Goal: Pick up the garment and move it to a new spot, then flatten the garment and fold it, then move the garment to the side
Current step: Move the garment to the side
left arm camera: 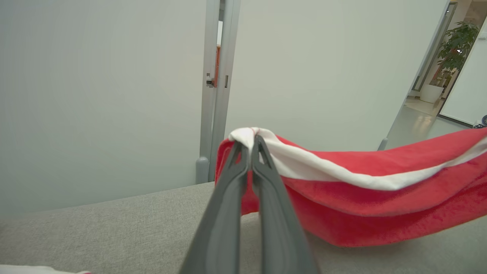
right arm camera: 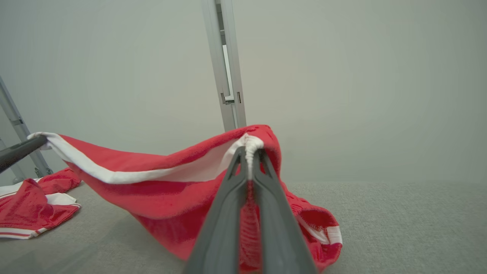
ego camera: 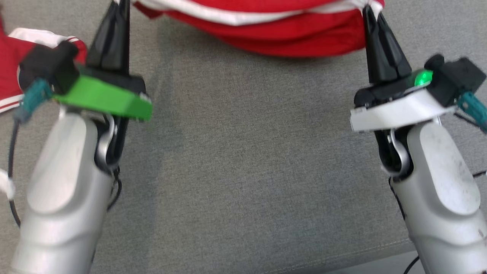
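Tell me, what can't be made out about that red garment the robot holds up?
Head view: the top edge cuts off most of the garment.
Both wrist views: its folds hide any lettering.
Left wrist view: the right edge cuts off its far end.
Head view: the left wrist camera and left edge hide much of the second red cloth.

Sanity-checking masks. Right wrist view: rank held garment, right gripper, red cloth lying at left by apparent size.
1. held garment
2. right gripper, enlarged by nearness to the camera
3. red cloth lying at left
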You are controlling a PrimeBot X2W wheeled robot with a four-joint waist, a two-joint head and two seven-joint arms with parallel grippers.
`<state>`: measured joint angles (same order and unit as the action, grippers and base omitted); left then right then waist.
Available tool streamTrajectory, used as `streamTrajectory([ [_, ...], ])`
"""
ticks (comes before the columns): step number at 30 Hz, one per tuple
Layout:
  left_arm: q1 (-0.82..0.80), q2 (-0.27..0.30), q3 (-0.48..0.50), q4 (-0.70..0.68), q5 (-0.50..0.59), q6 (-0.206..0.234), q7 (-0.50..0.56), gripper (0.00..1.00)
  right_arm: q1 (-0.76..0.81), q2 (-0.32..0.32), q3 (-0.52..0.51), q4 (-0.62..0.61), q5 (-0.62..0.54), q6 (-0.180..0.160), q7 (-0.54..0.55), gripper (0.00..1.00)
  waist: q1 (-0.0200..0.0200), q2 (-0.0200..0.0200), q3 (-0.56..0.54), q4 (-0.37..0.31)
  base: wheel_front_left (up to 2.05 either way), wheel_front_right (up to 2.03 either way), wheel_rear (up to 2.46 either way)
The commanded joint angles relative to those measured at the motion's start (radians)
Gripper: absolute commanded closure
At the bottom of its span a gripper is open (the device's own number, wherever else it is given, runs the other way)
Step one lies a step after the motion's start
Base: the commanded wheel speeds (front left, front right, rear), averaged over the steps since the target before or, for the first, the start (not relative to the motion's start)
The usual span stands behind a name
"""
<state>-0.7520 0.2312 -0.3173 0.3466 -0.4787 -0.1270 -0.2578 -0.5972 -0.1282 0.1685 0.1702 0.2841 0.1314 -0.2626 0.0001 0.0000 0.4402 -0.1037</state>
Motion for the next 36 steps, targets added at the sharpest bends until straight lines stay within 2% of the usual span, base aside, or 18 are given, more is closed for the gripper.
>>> streamTrajectory([
  [1, 0.065, 0.012, 0.003, -0.041, -0.001, 0.007, -0.004, 1.00, 0.045, -0.004, 0.004, -0.027, 0.011, -0.001, -0.003, 1.00, -0.0001, 0.0000, -0.050, 0.009, 0.00, 0.00, 0.00],
  [13, 0.543, 0.037, 0.005, -0.441, -0.009, 0.121, -0.006, 1.00, 0.375, 0.008, 0.014, -0.244, 0.022, -0.001, -0.003, 1.00, -0.0001, 0.0000, -0.228, 0.022, 0.00, 0.00, 0.00],
  [22, 0.781, 0.067, -0.010, -0.675, -0.006, 0.200, 0.050, 1.00, 0.603, -0.023, 0.003, -0.385, 0.019, -0.001, -0.003, 1.00, -0.0001, 0.0000, -0.296, 0.016, 0.00, 0.00, 0.00],
  [28, 0.809, 0.083, -0.020, -0.674, -0.037, 0.200, 0.106, 1.00, 0.661, -0.014, 0.016, -0.341, 0.049, -0.001, -0.003, 1.00, -0.0001, 0.0000, -0.282, -0.010, 0.00, 0.00, 0.00],
  [36, 0.636, 0.084, -0.046, -0.473, -0.055, 0.123, 0.146, 1.00, 0.579, 0.022, 0.029, -0.203, 0.084, -0.001, -0.003, 1.00, -0.0001, 0.0000, -0.216, -0.045, 0.00, 0.00, 0.00],
])
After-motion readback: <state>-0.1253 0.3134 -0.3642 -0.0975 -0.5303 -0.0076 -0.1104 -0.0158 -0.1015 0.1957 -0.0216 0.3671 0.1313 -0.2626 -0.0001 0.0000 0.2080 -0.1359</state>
